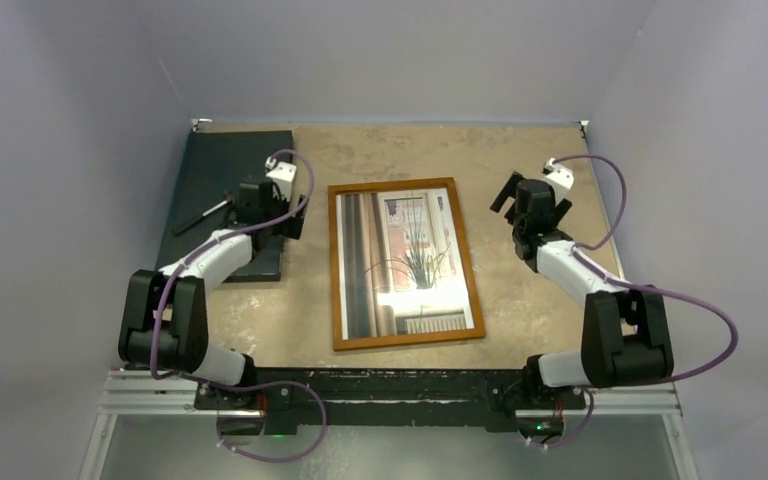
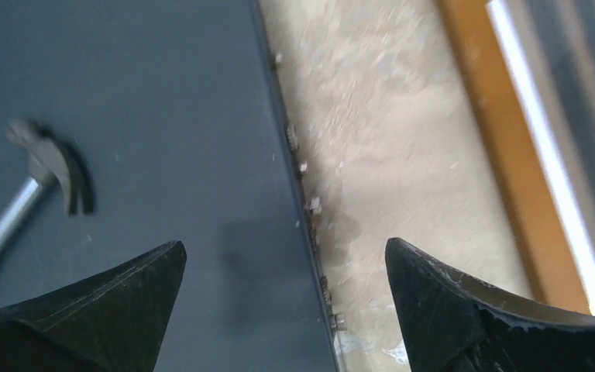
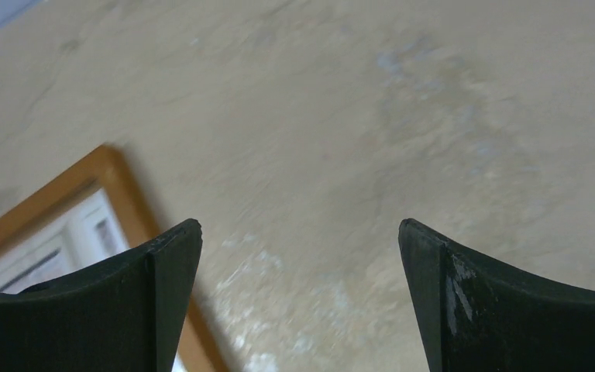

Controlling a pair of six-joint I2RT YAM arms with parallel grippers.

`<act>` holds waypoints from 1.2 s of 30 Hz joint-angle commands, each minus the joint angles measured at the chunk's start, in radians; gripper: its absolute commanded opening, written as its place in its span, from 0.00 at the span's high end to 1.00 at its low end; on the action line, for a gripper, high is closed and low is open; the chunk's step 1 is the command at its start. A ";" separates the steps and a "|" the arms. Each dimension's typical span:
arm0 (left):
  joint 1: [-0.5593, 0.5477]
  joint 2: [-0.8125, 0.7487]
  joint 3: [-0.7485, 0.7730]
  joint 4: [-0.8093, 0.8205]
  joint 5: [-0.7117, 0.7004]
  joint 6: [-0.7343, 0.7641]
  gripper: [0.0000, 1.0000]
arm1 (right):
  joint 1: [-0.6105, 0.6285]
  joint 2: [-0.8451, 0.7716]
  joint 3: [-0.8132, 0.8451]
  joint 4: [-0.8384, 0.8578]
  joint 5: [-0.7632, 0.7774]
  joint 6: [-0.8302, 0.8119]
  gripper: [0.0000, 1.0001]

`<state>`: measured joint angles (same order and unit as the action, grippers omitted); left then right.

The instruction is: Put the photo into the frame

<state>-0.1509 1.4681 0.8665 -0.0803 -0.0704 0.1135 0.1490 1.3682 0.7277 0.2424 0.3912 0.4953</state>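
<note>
The frame (image 1: 336,270), with a narrow orange-brown wooden border, lies flat in the middle of the table. The photo (image 1: 405,265) of a spiky plant at a bright window lies inside it. My left gripper (image 1: 288,222) is open and empty over the right edge of the dark mat, left of the frame. In the left wrist view the gripper (image 2: 285,256) straddles that edge, with the frame border (image 2: 503,155) to the right. My right gripper (image 1: 534,203) is open and empty over bare table right of the frame's top. The right wrist view (image 3: 300,229) shows the frame corner (image 3: 85,182) to its left.
A dark grey-black mat (image 1: 215,175) lies at the back left, and it fills the left of the left wrist view (image 2: 139,101). A small hammer (image 1: 205,213) rests on it (image 2: 39,178). Small metal bits (image 2: 304,167) line the mat's right edge. Grey walls enclose the tan table.
</note>
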 commanded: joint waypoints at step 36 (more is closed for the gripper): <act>0.104 0.190 -0.666 1.491 0.152 -0.057 0.03 | -0.147 0.087 -0.534 1.307 -0.108 -0.376 0.01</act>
<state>-0.0345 1.6093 0.3023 1.0851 0.0147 0.0502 0.0051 1.4387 0.2146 1.3174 0.4400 0.2459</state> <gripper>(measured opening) 0.959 0.987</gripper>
